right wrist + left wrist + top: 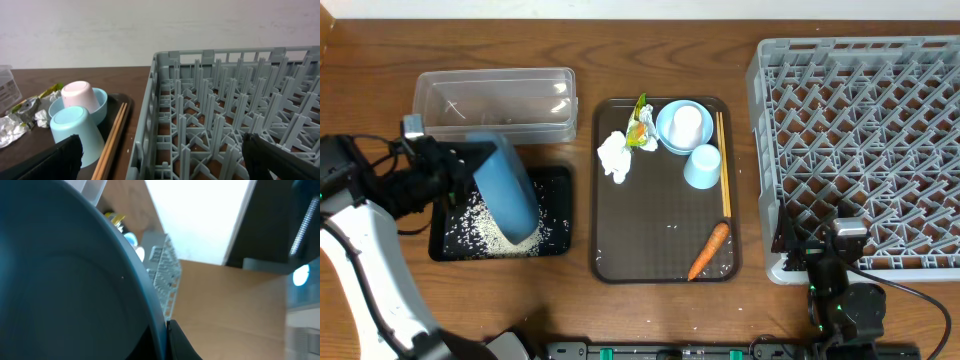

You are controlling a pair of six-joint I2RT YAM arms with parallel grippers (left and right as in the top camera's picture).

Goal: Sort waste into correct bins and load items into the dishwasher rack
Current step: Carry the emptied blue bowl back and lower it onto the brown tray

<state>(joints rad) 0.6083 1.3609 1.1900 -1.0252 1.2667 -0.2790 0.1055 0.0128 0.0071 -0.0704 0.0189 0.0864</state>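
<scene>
Two arms are at the table. From overhead, the left gripper (468, 170) is closed tight on the rim of the large dark-blue bowl (510, 195), which is tipped steeply over the black tray (558, 190). Rice (480, 232) lies scattered in that tray, and the clear tub (495, 100) sits just behind it. The brown tray (660, 225) carries the tissue (615, 157), the wrapper (640, 125), the small bowl (667, 137) with the white cup (687, 123) upside down in it, the pale-blue cup (702, 166), the chopsticks (723, 165) and the carrot (709, 250). The rack (860, 150) stands at the right, and the right gripper (840, 248) is at its near left corner. In the left wrist view, the bowl's blue surface fills the left part of the frame, with a dark finger at its rim. In the right wrist view, the fingers are spread wide with nothing between them. The rack is ahead and the cups are to the left.
</scene>
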